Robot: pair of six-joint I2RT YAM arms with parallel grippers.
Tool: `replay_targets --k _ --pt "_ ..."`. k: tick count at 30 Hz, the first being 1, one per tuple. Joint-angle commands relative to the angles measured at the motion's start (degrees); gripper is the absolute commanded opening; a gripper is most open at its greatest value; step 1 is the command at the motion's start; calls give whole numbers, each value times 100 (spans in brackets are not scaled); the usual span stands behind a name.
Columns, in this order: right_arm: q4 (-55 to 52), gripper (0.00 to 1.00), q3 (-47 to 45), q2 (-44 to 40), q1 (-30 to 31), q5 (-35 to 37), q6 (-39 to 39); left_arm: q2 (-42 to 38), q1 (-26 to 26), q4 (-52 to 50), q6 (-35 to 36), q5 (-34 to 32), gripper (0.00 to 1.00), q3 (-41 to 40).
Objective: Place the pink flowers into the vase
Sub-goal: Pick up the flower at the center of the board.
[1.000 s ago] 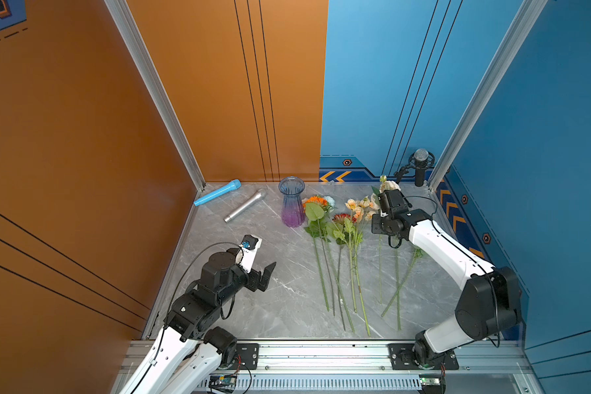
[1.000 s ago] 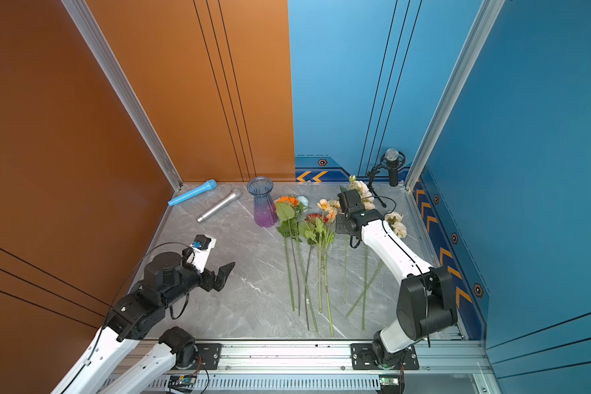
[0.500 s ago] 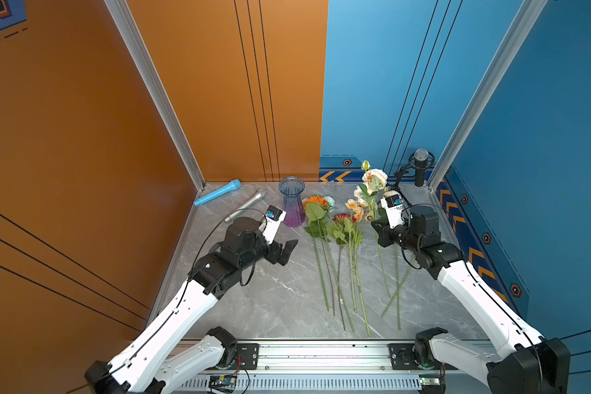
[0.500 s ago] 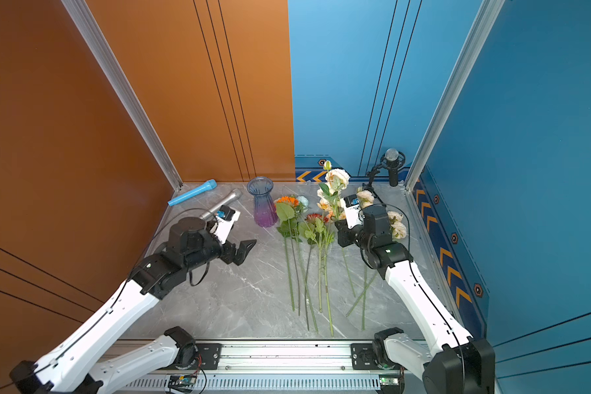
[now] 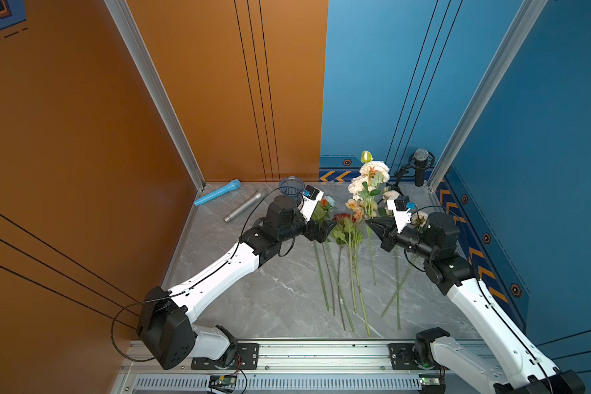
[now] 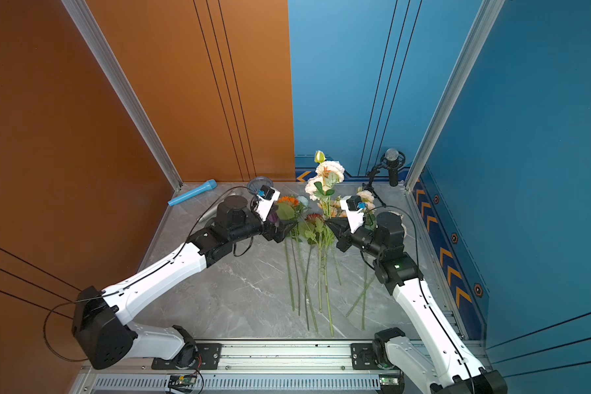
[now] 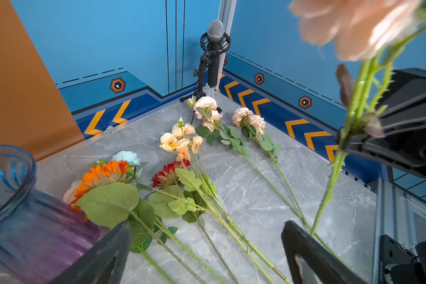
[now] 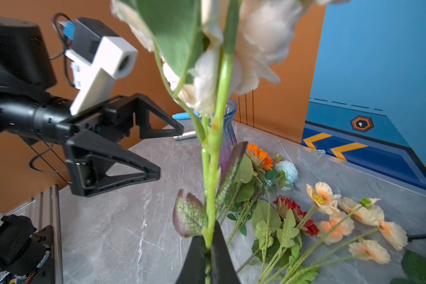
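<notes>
Black jaws of the right gripper [image 8: 208,236] are pinched shut on the green stem of one pink flower [image 5: 373,171], just below two purplish leaves. That stem stands almost upright. Its cream-pink blooms and a yellow-green bud rise above the gripper, and its lower end hangs down toward the table [image 5: 280,290]; whether the tip touches the marble I cannot tell.

Facing it from the left, the left gripper [image 8: 170,150] has its jaws spread wide with nothing between them. Its fingertips point at the held stem, near it but apart. Just beside the left gripper, on its far-left side, stands the vase [image 7: 22,221], upright, blue-grey at the rim and purple lower down. In both top views the left wrist covers most of it, leaving only the rim in sight.

Two more pink flowers [image 7: 205,107] lie flat at the far right, blooms near the black mic [image 5: 421,167] on its stand, stems running nearward. Between the grippers and below them lie an orange bloom [image 7: 103,172], a pale blue bloom [image 7: 127,156], a red bloom [image 7: 169,173] and a peach spray [image 7: 175,142], stems also pointing near. A blue mic [image 5: 217,192] and a silver mic [image 5: 244,206] lie at the far left.
</notes>
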Motion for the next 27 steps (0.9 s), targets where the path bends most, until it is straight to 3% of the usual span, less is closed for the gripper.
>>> replay_targets --k 1,11,19,27 --pt "614 0 -66 -159 -51 -370 466 127 -80 652 -124 470 98 141" --pt "1027 0 364 131 -103 -700 1401 528 -80 1898 -37 2183 99 42" --pt "1176 0 504 165 -94 -821 1650 895 16 2919 -389 3663 78 60" --pt "1315 0 531 209 19 -933 1712 1466 30 3844 -998 4137 61 459"
